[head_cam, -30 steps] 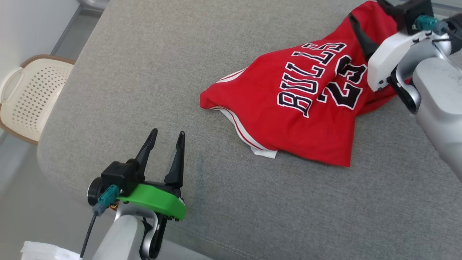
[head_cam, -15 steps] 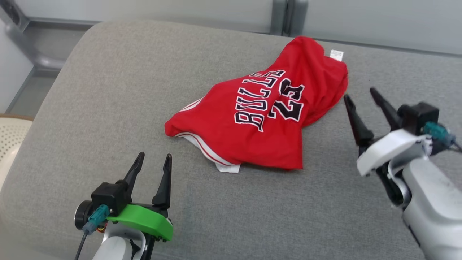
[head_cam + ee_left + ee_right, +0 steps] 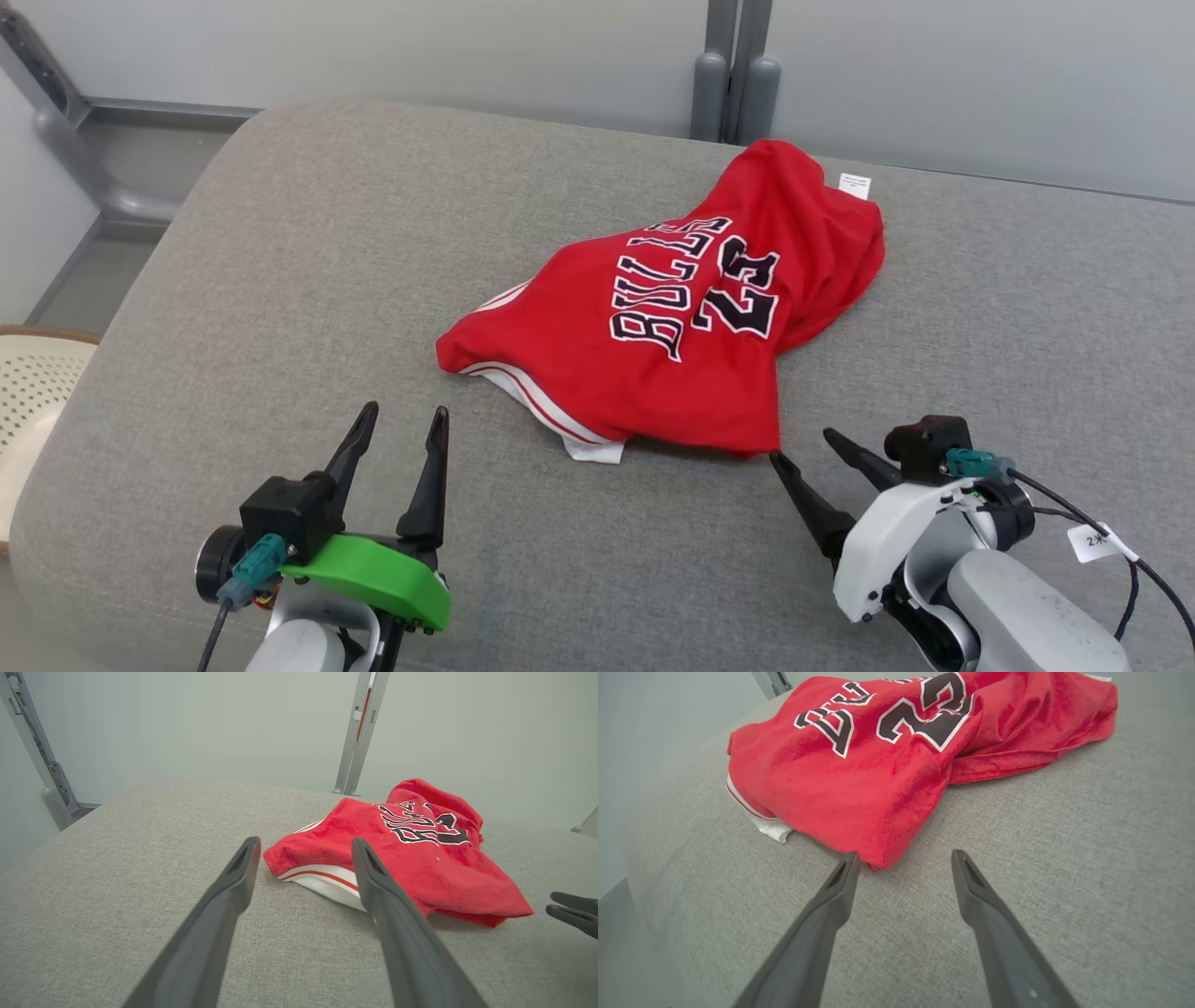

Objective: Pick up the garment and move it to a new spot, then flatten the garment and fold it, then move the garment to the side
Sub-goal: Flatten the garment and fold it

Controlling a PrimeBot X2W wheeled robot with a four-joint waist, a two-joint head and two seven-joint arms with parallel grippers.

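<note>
On the cushion [image 3: 280, 280], red jersey [image 3: 709, 397]; basket [image 3: 33, 392] beside.

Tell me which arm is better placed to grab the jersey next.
The right, probably. The right tool is open, nearly touching the near corner of the jersey. The left tool is open too, but bare cushion lies between it and the white-trimmed hem.
</note>
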